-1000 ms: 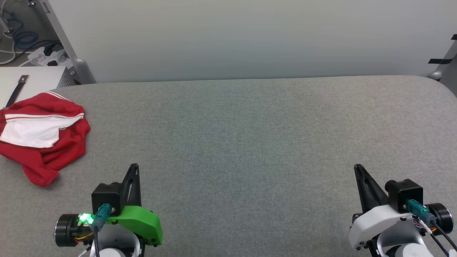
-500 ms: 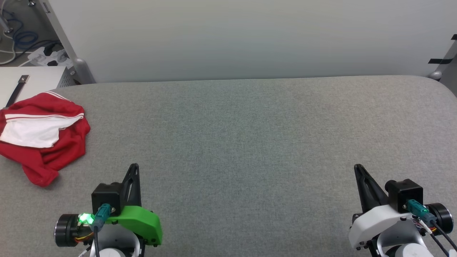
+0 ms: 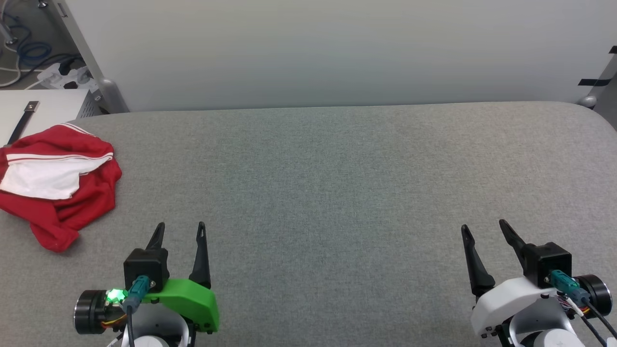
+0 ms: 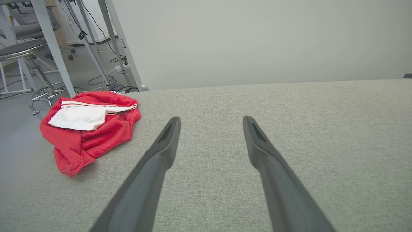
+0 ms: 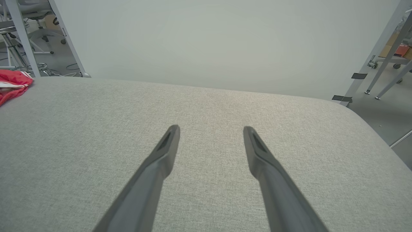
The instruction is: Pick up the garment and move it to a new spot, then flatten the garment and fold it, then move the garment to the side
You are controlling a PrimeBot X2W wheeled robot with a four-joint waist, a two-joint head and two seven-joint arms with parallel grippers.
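Observation:
The garment (image 3: 58, 183) is a crumpled red heap with a white sleeve on top, lying at the far left edge of the grey table (image 3: 337, 183). The left wrist view has the garment (image 4: 90, 125) ahead and to the left of the fingers. A red corner of the garment (image 5: 13, 83) peeks in at the left edge of the right wrist view. My left gripper (image 3: 180, 225) hovers low at the near left, open and empty, well to the right of the heap. At the near right my right gripper (image 3: 483, 224) is open and empty too.
A pale wall (image 3: 337, 48) runs behind the table's far edge. Cables and a power strip (image 3: 62, 74) lie on the floor at the back left, beside a white cabinet (image 3: 43, 111). Metal frame legs (image 5: 379, 48) stand off the table's right end.
Both grippers have opened; their fingers were together in the earlier frames and now stand apart. The garment and the arms have stayed where they were.

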